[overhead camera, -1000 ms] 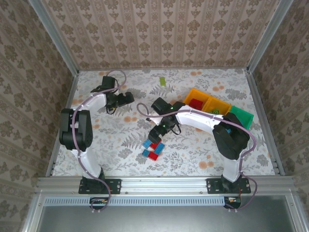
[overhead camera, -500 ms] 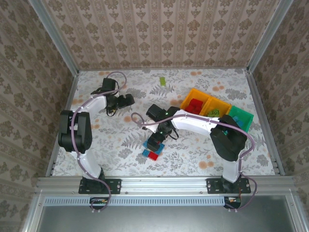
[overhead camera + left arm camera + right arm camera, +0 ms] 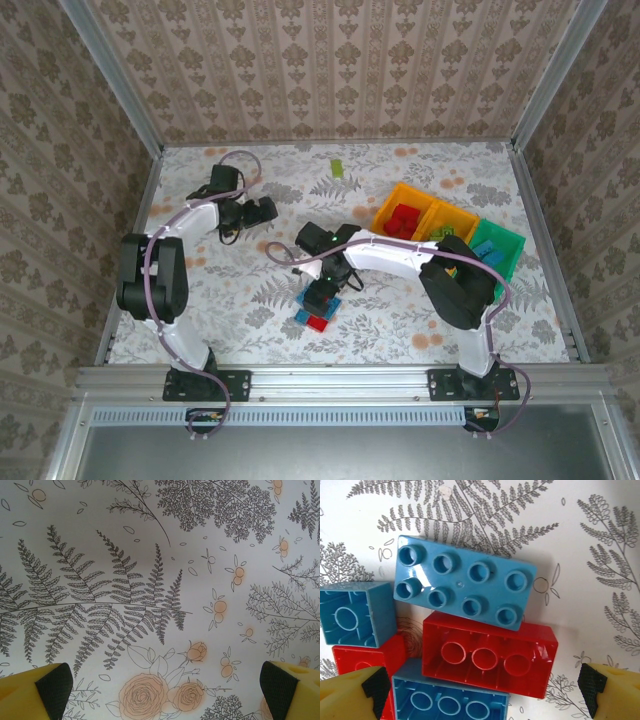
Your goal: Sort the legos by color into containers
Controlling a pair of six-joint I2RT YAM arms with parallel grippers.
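Observation:
A small pile of red and light blue legos (image 3: 314,310) lies on the floral table, near the middle. My right gripper (image 3: 321,294) hangs open right over it. In the right wrist view a blue brick (image 3: 465,587) lies studs up, and a red brick (image 3: 489,652) lies hollow side up between the open fingertips (image 3: 592,686). Another blue brick (image 3: 449,700) lies below it, and my right gripper (image 3: 484,687) holds nothing. One lime green lego (image 3: 338,168) lies alone at the back. My left gripper (image 3: 264,209) is open over bare cloth, with pads (image 3: 54,684) wide apart.
The three joined bins stand at the right. One orange bin (image 3: 385,213) holds red bricks, a second orange bin (image 3: 462,217) is beside it, and the green bin (image 3: 507,243) is partly behind the right arm. A small blue brick (image 3: 352,612) and a red one (image 3: 365,657) lie at the near edge of the pile.
My right gripper has moved down and toward the near edge, ending over the brick pile. My left gripper has barely moved.

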